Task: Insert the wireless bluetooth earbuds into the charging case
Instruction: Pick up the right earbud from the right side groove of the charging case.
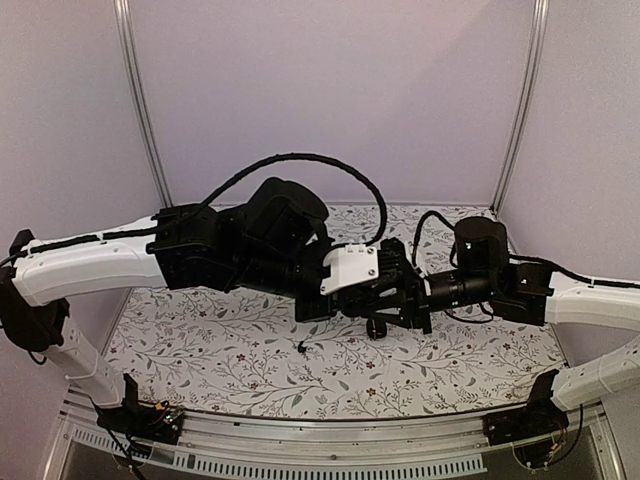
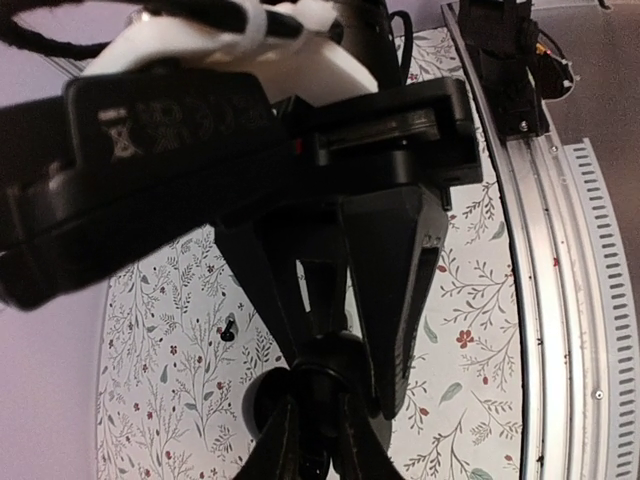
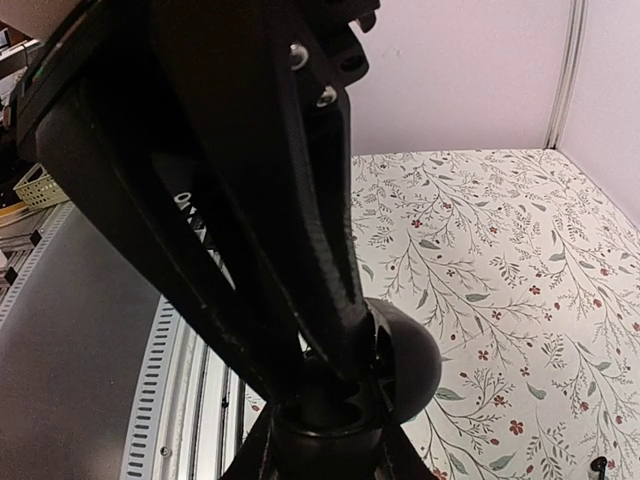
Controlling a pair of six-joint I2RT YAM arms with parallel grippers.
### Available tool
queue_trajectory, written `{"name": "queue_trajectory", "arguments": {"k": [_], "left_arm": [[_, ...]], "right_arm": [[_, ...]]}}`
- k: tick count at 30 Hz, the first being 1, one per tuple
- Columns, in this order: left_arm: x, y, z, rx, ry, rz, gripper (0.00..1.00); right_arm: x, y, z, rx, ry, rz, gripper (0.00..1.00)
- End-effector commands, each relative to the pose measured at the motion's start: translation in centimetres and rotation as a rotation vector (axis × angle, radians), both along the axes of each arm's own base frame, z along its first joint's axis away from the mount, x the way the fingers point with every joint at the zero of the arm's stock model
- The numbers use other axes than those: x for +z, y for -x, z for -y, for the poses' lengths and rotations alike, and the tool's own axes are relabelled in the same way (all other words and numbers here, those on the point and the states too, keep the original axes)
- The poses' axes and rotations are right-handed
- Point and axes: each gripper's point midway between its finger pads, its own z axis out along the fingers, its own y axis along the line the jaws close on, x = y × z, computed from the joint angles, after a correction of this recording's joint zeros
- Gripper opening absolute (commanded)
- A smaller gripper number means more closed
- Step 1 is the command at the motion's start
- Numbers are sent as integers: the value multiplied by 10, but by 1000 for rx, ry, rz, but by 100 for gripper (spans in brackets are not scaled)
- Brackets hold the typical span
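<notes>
The black charging case hangs above the floral mat at mid-table, lid open. My right gripper is shut on its base; in the right wrist view my fingers clasp the base below the round lid. My left gripper comes from the left, its fingers drawn close together with the tips in the case's mouth; the small dark thing between them is hard to make out. The case's rounded side shows beside them. One tiny black earbud lies on the mat to the left, also in the left wrist view and the right wrist view.
A floral mat covers the table. A slotted aluminium rail runs along the near edge and also shows in the left wrist view. Plain walls with metal posts close the back and sides.
</notes>
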Motion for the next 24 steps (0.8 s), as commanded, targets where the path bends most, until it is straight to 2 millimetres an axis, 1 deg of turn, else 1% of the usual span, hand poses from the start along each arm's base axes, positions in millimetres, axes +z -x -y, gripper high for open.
{"name": "queue_trajectory", "arguments": {"k": [1, 8, 10, 13, 16, 20, 24], "left_arm": [[1, -5, 2, 16, -15, 18, 14], [-9, -4, 3, 8, -43, 6, 10], [-10, -4, 3, 8, -47, 3, 7], [-8, -5, 2, 10, -38, 4, 0], [1, -6, 0, 13, 4, 5, 0], [18, -7, -4, 14, 90, 4, 0], [27, -5, -7, 12, 157, 2, 0]], "right_arm": [[11, 1, -6, 7, -8, 32, 0], [12, 2, -6, 8, -9, 47, 0], [14, 2, -5, 10, -14, 51, 0], [13, 2, -5, 7, -13, 54, 0], [14, 1, -4, -2, -20, 59, 0], [17, 0, -2, -20, -47, 71, 0], [26, 1, 0, -27, -83, 87, 0]]}}
